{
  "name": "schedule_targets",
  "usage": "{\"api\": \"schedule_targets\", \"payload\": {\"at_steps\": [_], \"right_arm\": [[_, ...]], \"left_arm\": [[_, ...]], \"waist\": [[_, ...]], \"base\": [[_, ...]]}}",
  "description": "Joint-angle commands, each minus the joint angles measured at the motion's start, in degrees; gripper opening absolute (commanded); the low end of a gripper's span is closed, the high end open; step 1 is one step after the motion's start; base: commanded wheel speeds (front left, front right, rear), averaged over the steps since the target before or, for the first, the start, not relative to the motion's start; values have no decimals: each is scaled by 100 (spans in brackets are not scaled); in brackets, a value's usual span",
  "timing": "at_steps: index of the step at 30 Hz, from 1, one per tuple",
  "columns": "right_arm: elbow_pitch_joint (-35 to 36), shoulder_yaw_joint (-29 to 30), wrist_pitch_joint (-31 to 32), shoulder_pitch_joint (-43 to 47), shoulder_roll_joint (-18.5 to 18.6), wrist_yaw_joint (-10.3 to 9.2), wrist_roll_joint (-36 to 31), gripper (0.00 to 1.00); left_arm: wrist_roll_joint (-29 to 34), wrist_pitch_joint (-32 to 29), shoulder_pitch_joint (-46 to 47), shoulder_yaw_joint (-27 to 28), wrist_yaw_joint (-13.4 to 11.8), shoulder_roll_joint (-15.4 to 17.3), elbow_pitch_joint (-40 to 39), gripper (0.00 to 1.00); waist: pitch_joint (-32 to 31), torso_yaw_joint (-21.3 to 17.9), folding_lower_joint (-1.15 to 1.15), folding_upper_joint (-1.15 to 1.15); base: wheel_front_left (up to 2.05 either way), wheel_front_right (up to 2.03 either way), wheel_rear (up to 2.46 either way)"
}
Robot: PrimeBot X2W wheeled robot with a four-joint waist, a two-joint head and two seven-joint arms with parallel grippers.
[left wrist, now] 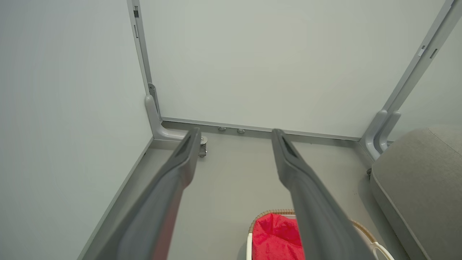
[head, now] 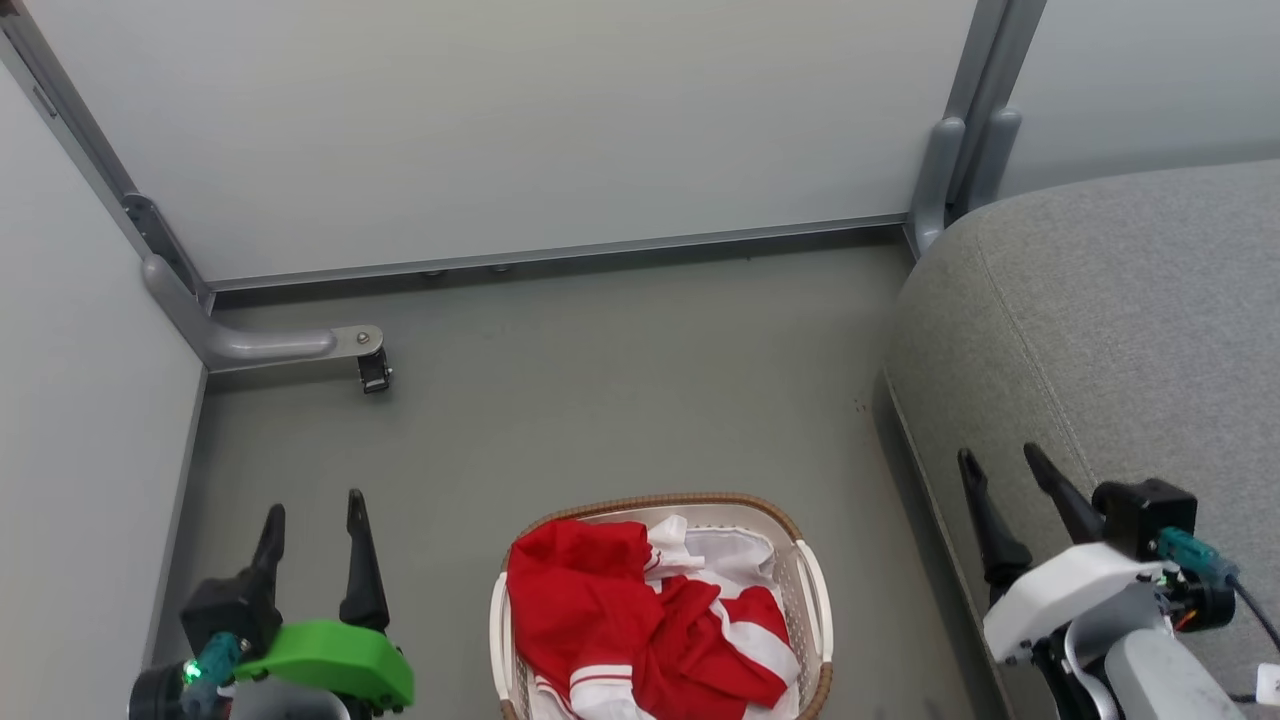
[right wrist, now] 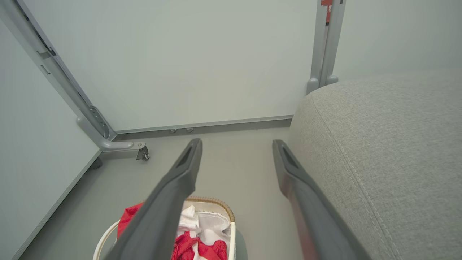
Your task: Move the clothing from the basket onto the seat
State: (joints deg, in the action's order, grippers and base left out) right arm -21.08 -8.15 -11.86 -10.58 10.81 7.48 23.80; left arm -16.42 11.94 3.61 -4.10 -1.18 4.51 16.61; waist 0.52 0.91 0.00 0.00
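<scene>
The red clothing (head: 590,610) lies heaped inside the basket (head: 680,498), which stands on the floor (head: 620,380) at near centre, left of the grey seat (head: 1120,320). The left gripper (head: 315,503), near left, and the right gripper (head: 998,453), near right above the seat's edge, both stand wide and empty.

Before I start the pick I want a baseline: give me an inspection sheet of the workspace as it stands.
Surface: grey floor; the basket stands on it, beside the seat.
Job's things: red clothing heaped in the basket with white fabric; none on the seat's visible part.
Clutter: nothing seen.
Grippers: left gripper open, holding nothing, left of the basket; right gripper open, holding nothing, by the seat's edge.
Cables: black cable at the right wrist.
Surroundings: pale partition panels, grey frame, castor foot.
</scene>
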Motion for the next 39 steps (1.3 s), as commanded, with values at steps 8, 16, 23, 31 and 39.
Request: {"api": "schedule_targets", "payload": {"at_steps": [8,16,23,31,39], "right_arm": [[-223,-53,-143,125,59,2,-404,100],[79,-172,-224,-330,190,1,-654,100],[479,-398,-294,-1009,296,1,-790,100],[892,-567,-340,-1582,270,1,-817,100],[1178,-635,-340,-1925,99,1,-720,100]], "left_arm": [[430,132,-319,-82,184,-115,229,100],[792,218,56,-365,196,-158,321,100],[890,291,799,-978,231,-147,804,100],[1118,332,1842,-1523,305,-144,1816,100],[1229,331,2914,-1749,500,-83,3202,100]], "waist": [[34,-42,0,0],[668,-278,0,0],[1669,-658,0,0],[2662,-1078,0,0],[3376,-1412,0,0]], "base": [[0,0,0],[0,0,0],[0,0,0],[0,0,0],[0,0,0]]}}
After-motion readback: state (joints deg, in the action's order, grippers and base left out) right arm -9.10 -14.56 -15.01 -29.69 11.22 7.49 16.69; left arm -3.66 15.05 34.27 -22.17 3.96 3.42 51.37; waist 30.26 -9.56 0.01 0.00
